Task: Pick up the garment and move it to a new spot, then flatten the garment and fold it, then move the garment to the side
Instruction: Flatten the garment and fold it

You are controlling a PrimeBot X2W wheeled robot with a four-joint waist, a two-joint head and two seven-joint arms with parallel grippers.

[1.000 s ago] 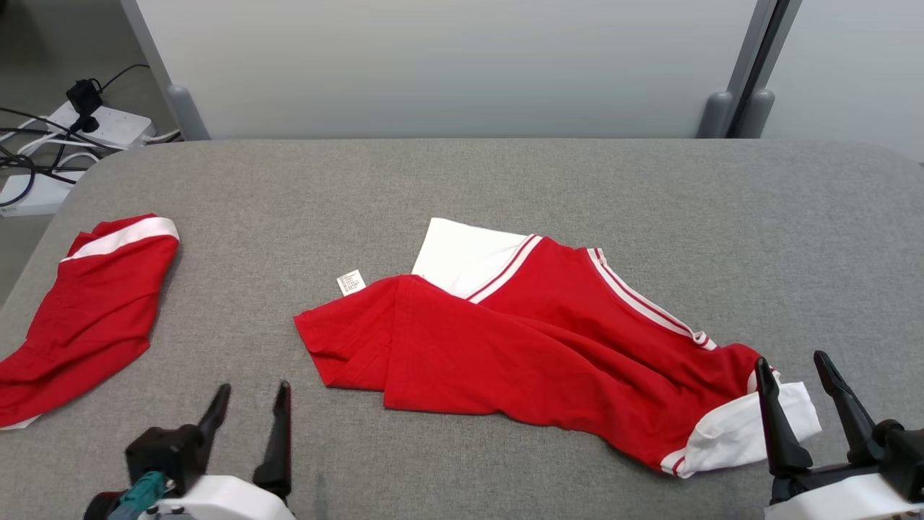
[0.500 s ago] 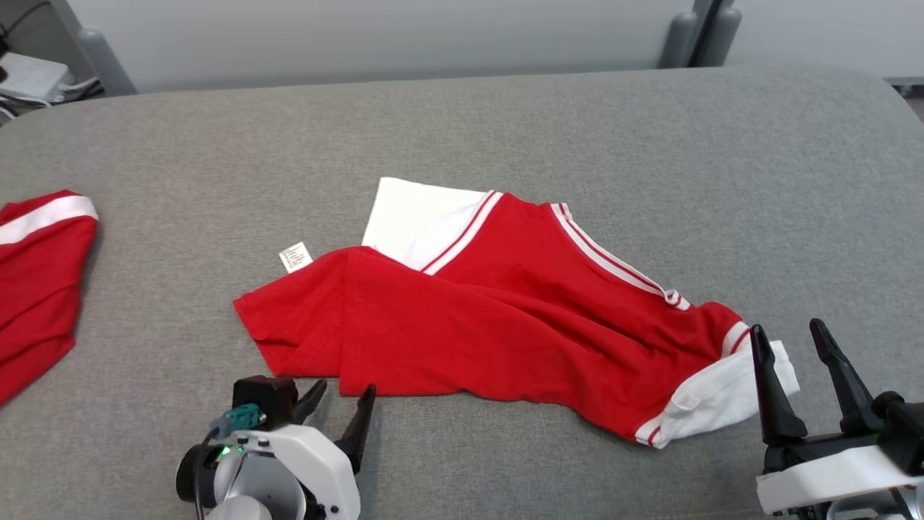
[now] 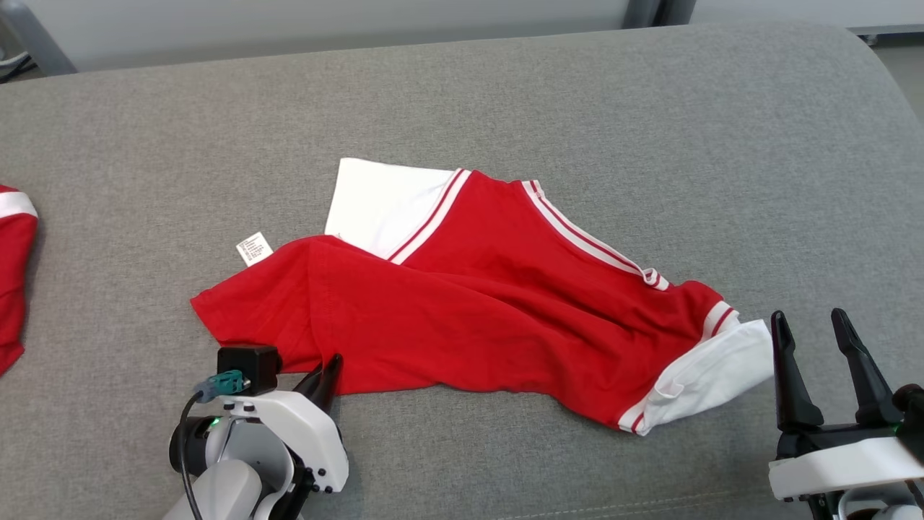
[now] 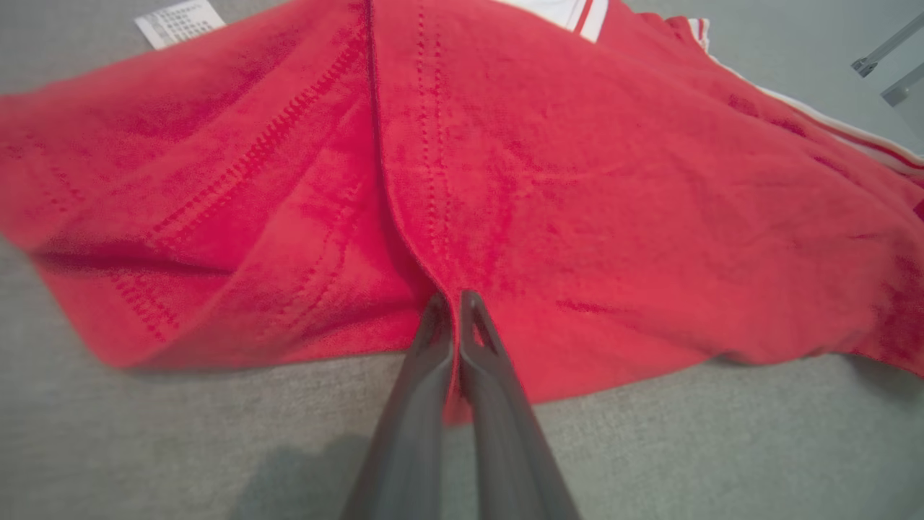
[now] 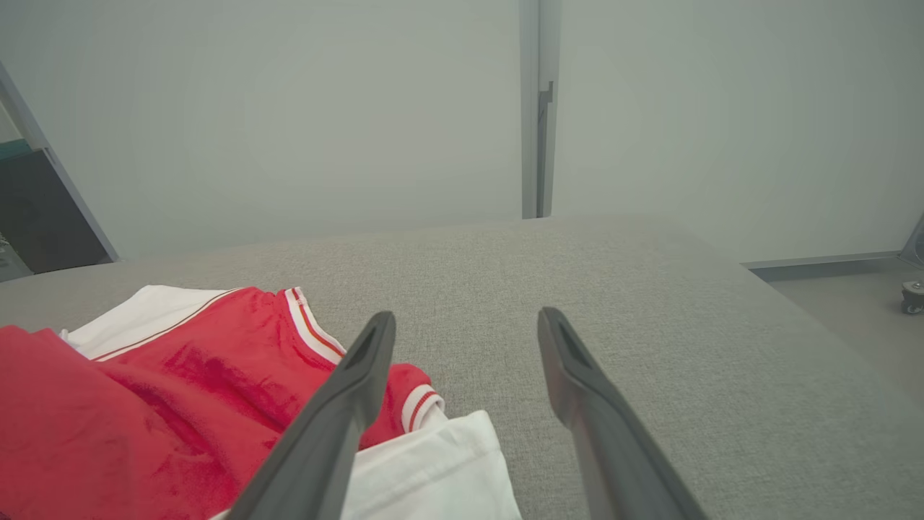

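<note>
The garment (image 3: 462, 303) is a red shirt with white sleeves and white stripes, lying crumpled on the grey table (image 3: 505, 94). My left gripper (image 3: 328, 372) sits at its near left hem, jaws shut on a fold of the red cloth; the left wrist view shows the garment (image 4: 577, 180) pinched between the closed fingers of my left gripper (image 4: 453, 300). To the right of the garment's white sleeve (image 3: 711, 375) my right gripper (image 3: 808, 325) stands open with nothing in it. In the right wrist view my right gripper (image 5: 465, 321) hovers over bare table beside the garment (image 5: 180, 390).
A second red and white garment (image 3: 11, 274) lies at the table's far left edge. A white care label (image 3: 253, 248) sticks out at the garment's left. The table's right corner rounds off beside my right gripper, with floor (image 5: 852, 303) beyond it.
My left gripper has moved right and forward to the garment's hem and shut on it. The head camera has tilted and turned, shifting the whole scene left and up. The right gripper stays open.
</note>
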